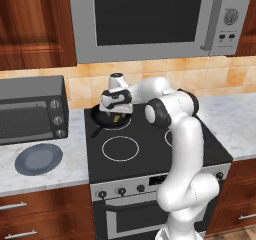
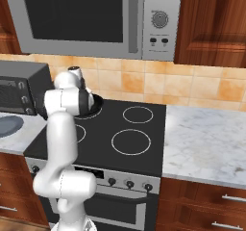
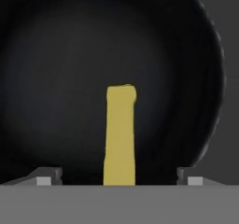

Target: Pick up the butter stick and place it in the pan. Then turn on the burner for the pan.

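Thin yellow butter stick (image 3: 120, 134) lies in the small round black frying pan (image 3: 205, 78), my gripper (image 3: 119, 176) spread wide, touching nothing
Stick's near end cut off for me by hand view's bottom; arm hides most of the pan in right base view

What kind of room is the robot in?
It looks like a kitchen, a computer-drawn one. There is a black glass cooktop with white ring burners, a silver microwave above it, and a grey toaster oven on the marble counter.
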Motion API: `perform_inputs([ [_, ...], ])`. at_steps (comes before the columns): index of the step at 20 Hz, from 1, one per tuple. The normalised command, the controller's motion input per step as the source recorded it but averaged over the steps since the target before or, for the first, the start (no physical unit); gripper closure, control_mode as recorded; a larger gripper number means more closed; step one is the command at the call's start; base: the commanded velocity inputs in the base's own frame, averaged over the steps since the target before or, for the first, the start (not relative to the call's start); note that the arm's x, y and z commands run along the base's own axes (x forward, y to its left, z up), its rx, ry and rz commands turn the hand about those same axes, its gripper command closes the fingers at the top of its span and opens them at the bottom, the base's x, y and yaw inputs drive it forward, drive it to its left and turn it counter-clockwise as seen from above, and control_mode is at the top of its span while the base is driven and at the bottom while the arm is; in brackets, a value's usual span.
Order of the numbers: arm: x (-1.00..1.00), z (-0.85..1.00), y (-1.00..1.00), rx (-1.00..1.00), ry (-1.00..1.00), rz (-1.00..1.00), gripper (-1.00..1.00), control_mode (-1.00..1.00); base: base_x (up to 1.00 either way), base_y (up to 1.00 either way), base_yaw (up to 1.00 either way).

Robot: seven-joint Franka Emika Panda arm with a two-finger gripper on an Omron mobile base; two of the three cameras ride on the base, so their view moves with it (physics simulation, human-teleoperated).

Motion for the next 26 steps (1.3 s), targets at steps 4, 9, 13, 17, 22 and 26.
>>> perform_inputs([
  [4, -0.43, 0.21, 0.00, 0.00, 0.00, 0.00, -1.00, -1.00, 0.00, 0.00, 0.00],
  [9, -0.52, 0.06, 0.00, 0.00, 0.00, 0.00, -1.00, -1.00, 0.00, 0.00, 0.00],
  [13, -0.59, 0.10, 0.00, 0.00, 0.00, 0.00, -1.00, -1.00, 0.00, 0.00, 0.00],
  [17, -0.54, 0.20, 0.00, 0.00, 0.00, 0.00, -1.00, -1.00, 0.00, 0.00, 0.00],
  [22, -0.48, 0.13, 0.00, 0.00, 0.00, 0.00, -1.00, -1.00, 0.00, 0.00, 0.00],
  [26, -0.49, 0.01, 0.00, 0.00, 0.00, 0.00, -1.00, -1.00, 0.00, 0.00, 0.00],
])
